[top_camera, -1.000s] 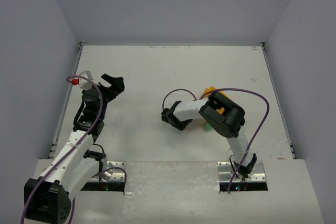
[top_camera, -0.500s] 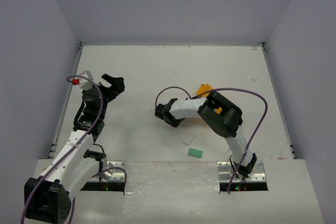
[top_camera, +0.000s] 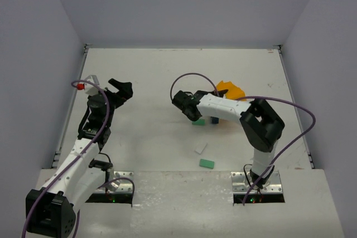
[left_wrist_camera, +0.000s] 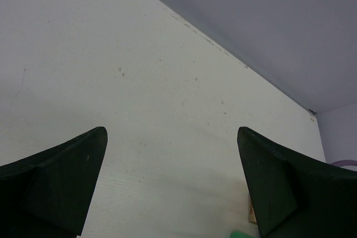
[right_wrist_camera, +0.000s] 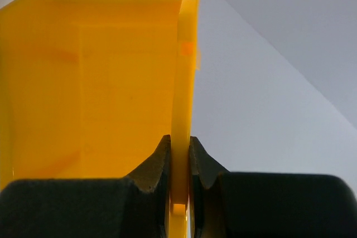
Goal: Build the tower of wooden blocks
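Observation:
No stacked tower shows; small blocks lie loose on the white table (top_camera: 150,71). A green block (top_camera: 198,121) and a blue block (top_camera: 215,120) lie just under my right forearm. A white block (top_camera: 201,149) and another green block (top_camera: 207,163) lie nearer the front. My right gripper (right_wrist_camera: 179,147) is shut on the wall of the yellow bin (right_wrist_camera: 100,76), which shows behind the forearm in the top view (top_camera: 230,90). My left gripper (top_camera: 120,88) is open and empty over the left of the table (left_wrist_camera: 173,182). A green bit (left_wrist_camera: 242,233) and a tan piece (left_wrist_camera: 250,213) show by its right finger.
Grey walls close the table at the back and both sides. A small red and white object (top_camera: 82,85) sits at the left edge by my left arm. A purple cable (top_camera: 192,76) loops above the right arm's black head (top_camera: 185,104).
My right arm has swung with the yellow bin, its elbow moving right. The white and green blocks near the front came into view, then the green and blue ones. The left arm has not moved.

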